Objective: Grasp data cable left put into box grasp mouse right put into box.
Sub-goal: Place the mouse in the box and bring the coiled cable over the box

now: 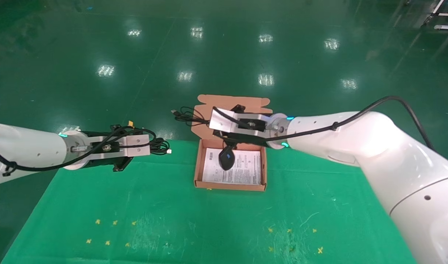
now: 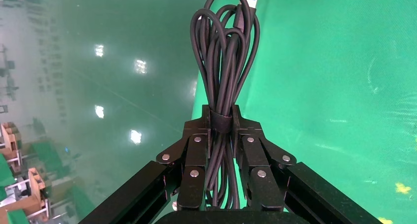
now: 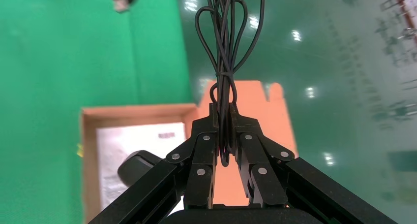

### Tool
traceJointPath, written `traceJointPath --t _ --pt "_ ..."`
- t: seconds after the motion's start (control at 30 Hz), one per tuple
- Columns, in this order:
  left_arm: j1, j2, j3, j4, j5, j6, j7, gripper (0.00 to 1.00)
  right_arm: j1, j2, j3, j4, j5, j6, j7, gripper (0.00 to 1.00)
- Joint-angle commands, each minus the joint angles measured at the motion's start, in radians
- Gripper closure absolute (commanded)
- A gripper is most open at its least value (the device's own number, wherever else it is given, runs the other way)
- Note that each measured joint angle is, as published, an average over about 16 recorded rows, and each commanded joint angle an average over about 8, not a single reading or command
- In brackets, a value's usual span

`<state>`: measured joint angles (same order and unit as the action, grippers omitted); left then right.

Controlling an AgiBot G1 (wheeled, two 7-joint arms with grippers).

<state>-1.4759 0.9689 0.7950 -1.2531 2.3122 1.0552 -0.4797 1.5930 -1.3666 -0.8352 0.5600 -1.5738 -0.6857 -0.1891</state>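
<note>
On the left of the box [image 1: 229, 185], your left tool [image 2: 220, 120] is pressed together on the data cable [image 2: 223, 61], pinching it right at the band around its middle. The bundle is carried in the air above the bench [image 1: 165, 220], well apart from the box, and its silver plug points toward the box. This grip looks firm, so I think you need not adjust it; only bring it over the paper sheet [image 1: 242, 167] in the box before you let go.

Over the box, your right tool [image 3: 223, 115] is pinching the thin cord [image 3: 225, 47] of the mouse [image 1: 227, 160], not the body of the mouse. The mouse hangs below it and is inside the box or just above the paper; I cannot tell if it already touches. The loose loops of the cord reach out beyond the far flap [image 1: 233, 101] of the box.

To do this step well, lower the right tool slowly until the mouse rests flat, and move it a little toward the box middle, so the cord loops fall inside and not over the flap. Spread the tool only after that.
</note>
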Motion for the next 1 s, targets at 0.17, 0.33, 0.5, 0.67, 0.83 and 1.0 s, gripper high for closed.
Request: traceJointPath --t 0.17,0.33,0.5,0.67,0.83,1.0 --pt "0.001 0.0 0.0 -0.003 0.002 0.001 -0.003 1.0 -0.014 -0.001 -0.06 -0.007 0.077 0.035 0.025 1.0" --pt "0.001 -0.001 0.0 -0.004 0.003 0.001 -0.004 1.0 -0.018 0.001 -0.102 -0.052 0.116 0.065 0.052 1.0" --pt "0.001 -0.001 0.0 -0.004 0.003 0.002 -0.004 1.0 -0.018 0.002 -0.141 -0.104 0.138 0.084 0.077 1.0" --pt "0.001 -0.001 0.0 -0.004 0.003 0.002 -0.004 1.0 -0.022 0.001 -0.178 -0.144 0.154 0.098 0.108 1.0" --pt "0.001 -0.001 0.0 -0.005 0.003 0.002 -0.004 1.0 -0.023 0.001 -0.21 -0.162 0.162 0.102 0.13 0.6" --pt "0.002 -0.001 0.0 -0.005 0.003 0.002 -0.004 1.0 -0.022 0.002 -0.23 -0.164 0.169 0.1 0.135 0.02"
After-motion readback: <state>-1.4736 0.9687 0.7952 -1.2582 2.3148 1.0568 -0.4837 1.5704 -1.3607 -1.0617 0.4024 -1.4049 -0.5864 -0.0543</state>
